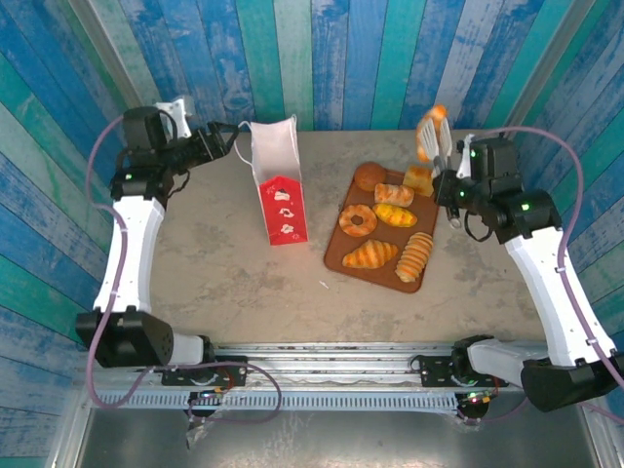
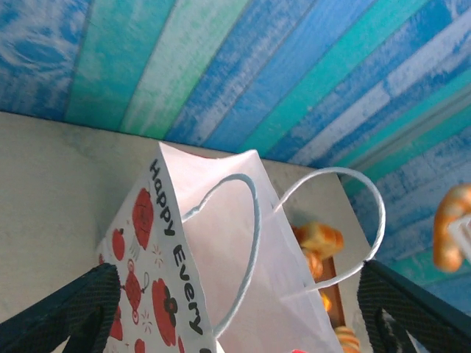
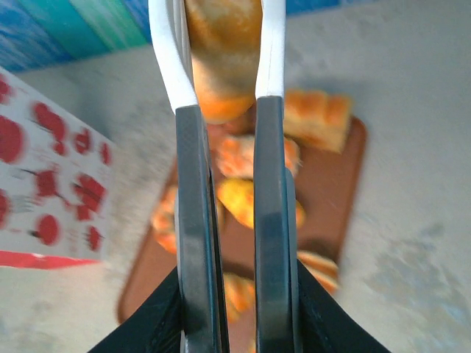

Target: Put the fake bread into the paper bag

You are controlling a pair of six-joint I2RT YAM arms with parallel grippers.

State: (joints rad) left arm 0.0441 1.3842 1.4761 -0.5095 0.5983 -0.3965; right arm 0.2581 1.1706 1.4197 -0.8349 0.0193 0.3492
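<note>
One roll (image 3: pixel 223 73) (image 1: pixel 435 132) clamped in right claw (above tray (image 1: pixel 334 259)); left claw (image 1: pixel 227 136) apart, astride paper bag (image 1: pixel 278 185)

My white fingers (image 3: pixel 168 66) look like smooth plastic, their black pads (image 3: pixel 193 220) matt; the fake bread (image 3: pixel 224 66) shines glossy (a lacquered sheen), the paper bag (image 2: pixel 287 257) is matt paper, the table (image 1: pixel 195 253) rough.

Left arm (image 1: pixel 132 244), right arm (image 1: pixel 546 263): white shells, black joints, small green lights (image 1: pixel 525 206) on the right one. Mauve cables (image 1: pixel 90 180) run along both. Right hand (image 1: pixel 443 182) fingers (image 3: pixel 165 59) white over dark grey; left hand (image 1: pixel 224 136) fingers (image 2: pixel 73 309) black, textured.
</note>
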